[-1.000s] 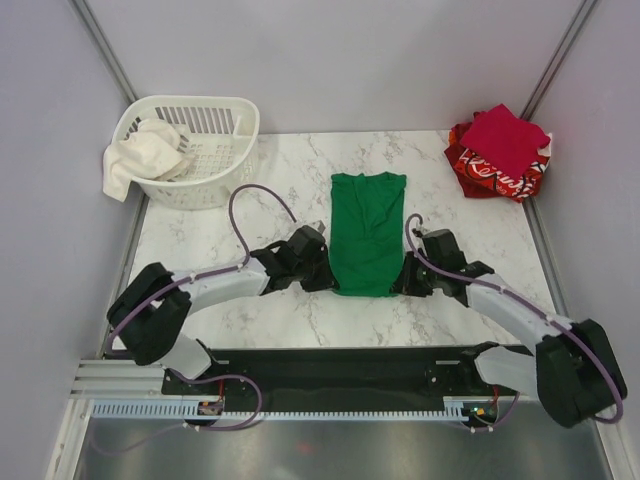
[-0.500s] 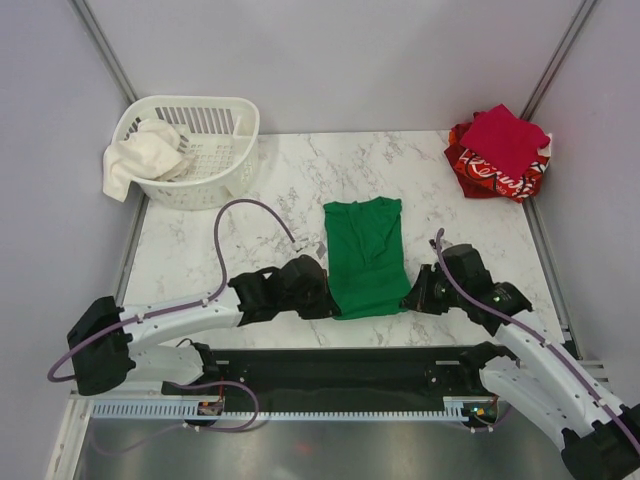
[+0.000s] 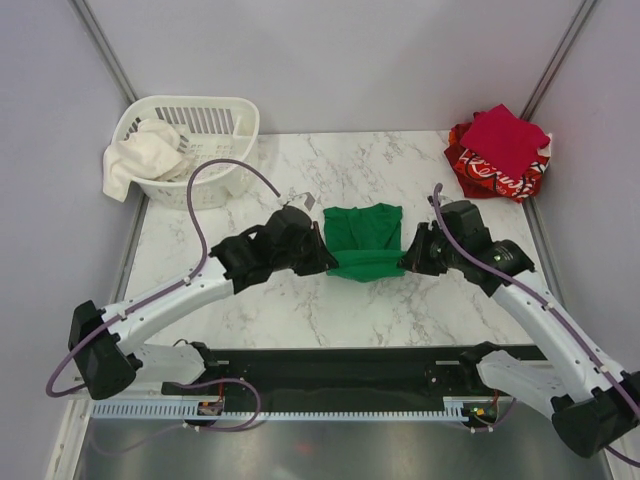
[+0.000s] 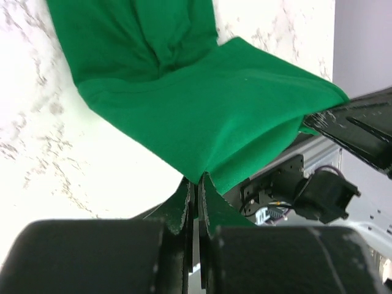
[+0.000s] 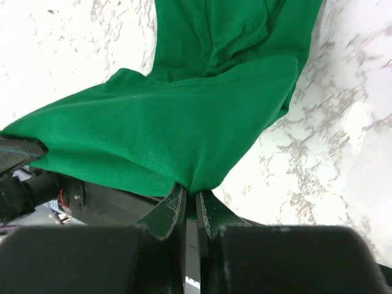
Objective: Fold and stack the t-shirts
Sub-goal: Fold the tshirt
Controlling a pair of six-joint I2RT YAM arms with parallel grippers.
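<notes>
Plain bright green cloth t-shirt [image 3: 363, 232]: mid-table, collar end flat on the white marbled tabletop [image 3: 250, 310], hem end lifted off it. My left gripper [image 4: 197, 182] is clamped on the hem corner at the shirt's 8 o'clock. My right gripper [image 5: 190, 195] is clamped on the corner at 4 o'clock. The hem is stretched between my jaws. Plain crimson shirt [image 3: 505, 135] lies atop the red shirt with white print [image 3: 490, 178], table's 1 o'clock. White slatted plastic basket [image 3: 222, 160], 11 o'clock.
</notes>
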